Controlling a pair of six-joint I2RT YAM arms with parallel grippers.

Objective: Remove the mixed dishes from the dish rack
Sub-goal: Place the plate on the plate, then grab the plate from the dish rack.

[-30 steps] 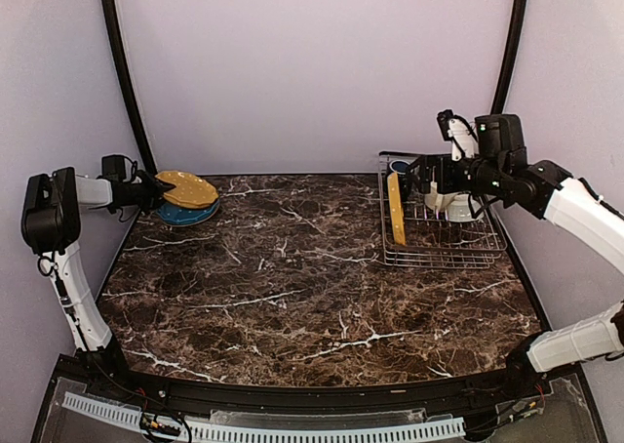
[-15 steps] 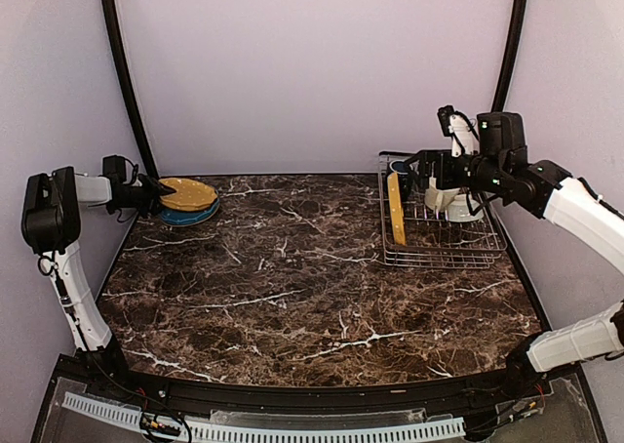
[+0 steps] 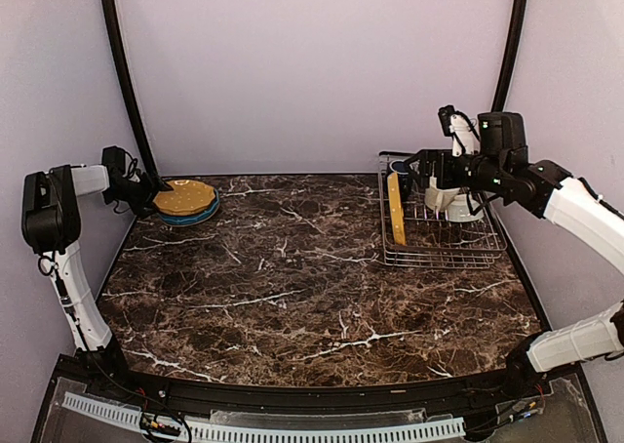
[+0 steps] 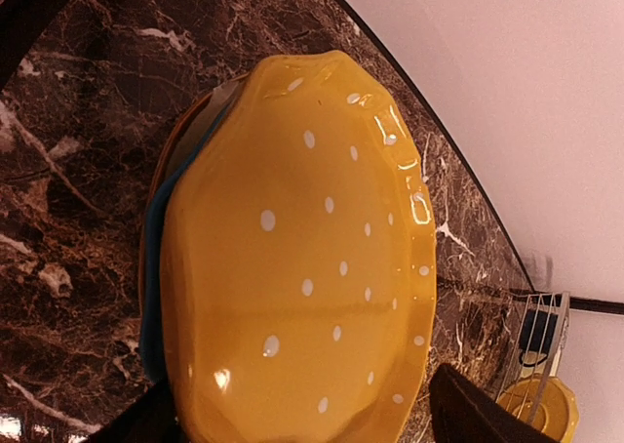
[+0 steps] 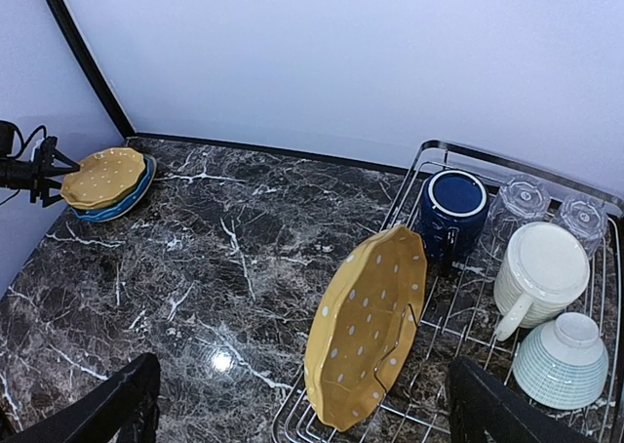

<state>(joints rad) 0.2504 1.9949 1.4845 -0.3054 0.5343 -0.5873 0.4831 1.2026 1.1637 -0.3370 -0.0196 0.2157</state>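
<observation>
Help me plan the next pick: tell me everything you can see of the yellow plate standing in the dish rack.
The yellow plate is glossy, apparently glazed ceramic, mustard with small white dots and a wavy rim. It stands on edge in the dish rack, at the end nearest the table's middle, leaning rather than upright. A wire divider crosses its face. A navy mug lies just behind it; contact is unclear. The right hand is open and clear of it.

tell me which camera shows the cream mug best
The right wrist view: the cream mug sits in the dish rack unobstructed, handle showing. In the top external view the right arm mostly hides it. The left wrist view catches only a rack corner without it.
</observation>
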